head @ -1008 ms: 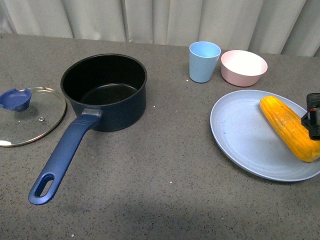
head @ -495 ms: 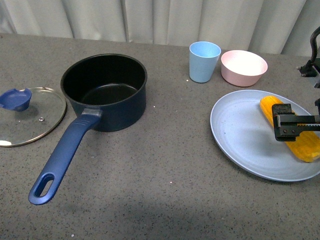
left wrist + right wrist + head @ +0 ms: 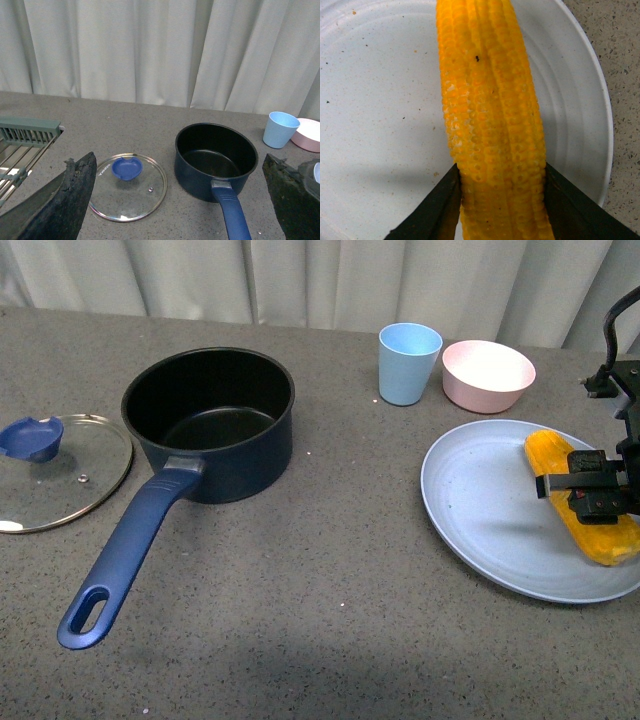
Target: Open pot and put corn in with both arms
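Nearest in the front view, on the speckled grey tabletop [image 3: 330, 620]: the looped end of the long blue handle [image 3: 125, 555] of the dark navy-blue round saucepan [image 3: 230, 455], pointing toward the robot and a little left. Further back on the right, a pale blue round plate [image 3: 460, 505] carrying the yellow-orange corn cob with rows of kernels [image 3: 556, 453], right inside the black boxy right claw [image 3: 588, 492]. From the right wrist, corn cob [image 3: 490, 110] running straight out from between the two black fingers [image 3: 432, 212], long axis square to the closing line, one finger tight against each flank: pinching the cob at about mid-length, cob lying on the plate [image 3: 375, 100] and not yet raised. In the front view, long axis slanting from near right to far left. Plainly the right arm's job. Saucepan well apart to the left, open, black inside, the round glass lid with a blue knob [image 3: 70, 480] already off and flat just beside it. Likely next: lift, carry left, lower into the saucepan, perhaps tilted to fit. From the left wrist, left claw [image 3: 179, 160] spread wide, gripping nothing, held back with saucepan [image 3: 216, 160] and lid [image 3: 128, 186] ahead of it, and a grey-green slatted rack [image 3: 27, 132] off to one side. Small print on the lid glass near the rim, too small to read; no other label or brand visible. Farthest back, pale blue cup [image 3: 409, 362] and pink bowl [image 3: 488, 375] just beside each other, then a pale pleated curtain [image 3: 300, 275].
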You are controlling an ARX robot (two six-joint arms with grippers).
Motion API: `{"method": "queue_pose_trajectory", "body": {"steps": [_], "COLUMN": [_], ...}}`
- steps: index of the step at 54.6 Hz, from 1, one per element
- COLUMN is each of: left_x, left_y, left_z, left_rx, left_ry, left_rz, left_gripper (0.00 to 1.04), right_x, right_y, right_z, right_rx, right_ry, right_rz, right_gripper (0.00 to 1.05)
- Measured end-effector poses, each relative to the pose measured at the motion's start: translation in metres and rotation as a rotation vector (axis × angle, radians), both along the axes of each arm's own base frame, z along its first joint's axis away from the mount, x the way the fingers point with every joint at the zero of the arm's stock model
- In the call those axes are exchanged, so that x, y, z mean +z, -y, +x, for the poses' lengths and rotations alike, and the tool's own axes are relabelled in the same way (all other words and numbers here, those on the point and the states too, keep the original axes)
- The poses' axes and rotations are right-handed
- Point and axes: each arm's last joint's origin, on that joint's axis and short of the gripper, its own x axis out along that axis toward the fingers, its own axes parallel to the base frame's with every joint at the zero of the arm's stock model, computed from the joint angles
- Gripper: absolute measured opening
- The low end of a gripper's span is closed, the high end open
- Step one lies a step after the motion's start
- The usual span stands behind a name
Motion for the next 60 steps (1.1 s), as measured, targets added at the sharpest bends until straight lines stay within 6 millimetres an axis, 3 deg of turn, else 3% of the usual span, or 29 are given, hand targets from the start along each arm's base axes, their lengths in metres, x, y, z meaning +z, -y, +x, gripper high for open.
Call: {"method": "queue_pose_trajectory", "body": {"steps": [10, 23, 32, 51, 60], "left_x": [0.0, 0.0, 0.0, 0.0, 0.0], "left_y": [0.0, 0.0, 0.0, 0.0, 0.0], "left_z": [0.0, 0.0, 0.0, 0.0, 0.0], "left_rx": [0.0, 0.0, 0.0, 0.0, 0.0], "left_ry": [0.0, 0.0, 0.0, 0.0, 0.0], "left_rz": [0.0, 0.0, 0.0, 0.0, 0.0], "left_gripper": [0.98, 0.98, 0.98, 0.98, 0.98], "right_x": [0.012, 0.071, 0.091, 0.097, 0.097], "right_y": [-0.002, -0.026, -0.077, -0.192, -0.221], "right_z": [-0.003, -0.014, -0.012, 0.014, 0.037], "right_rx": [0.037, 0.159, 0.259, 0.33, 0.322], "right_ry": [0.011, 0.093, 0.114, 0.086, 0.081], "right_rz": [0.063, 0.356, 0.594, 0.685, 0.696], "right_gripper": [0.21, 0.12, 0.11, 0.11, 0.11]}}
